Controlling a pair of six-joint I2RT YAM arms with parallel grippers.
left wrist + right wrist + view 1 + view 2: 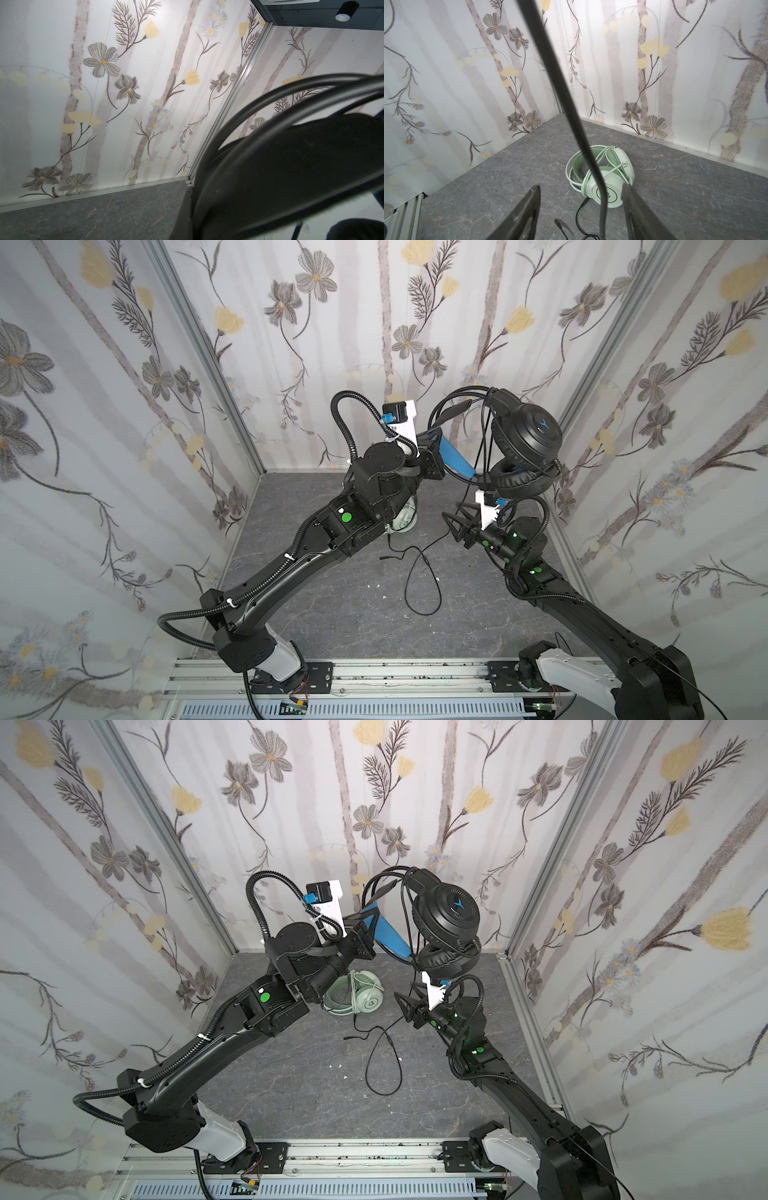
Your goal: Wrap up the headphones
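Lying on the gray desk (pixel 332 614), in front of the green headphones (pixel 368 1002), is a loose loop of the black cable (pixel 568 104). Its little plug (pixel 382 558) rests on the desk just in front of the green headphones too. From the loop the cable climbs up into the air.

The right hand (pixel 581 186) hangs a bit to the right of the green headphones, above the desk. It is released, with its two fingers (pixel 527 207) wide apart. The black cable runs up through the gap between them, and nothing pinches it.

The green headphones lie on the desk, with their pale cable looped around them. The left arm reaches over them.

The left hand (pixel 434 437) is high above the green headphones and a little behind them. It is clenched on the blue band of the black headphones (pixel 528 431), grasping them up in the air. Their two round cups hang up high, behind and to the right of the green headphones. Some turns of black cable loop over their band.
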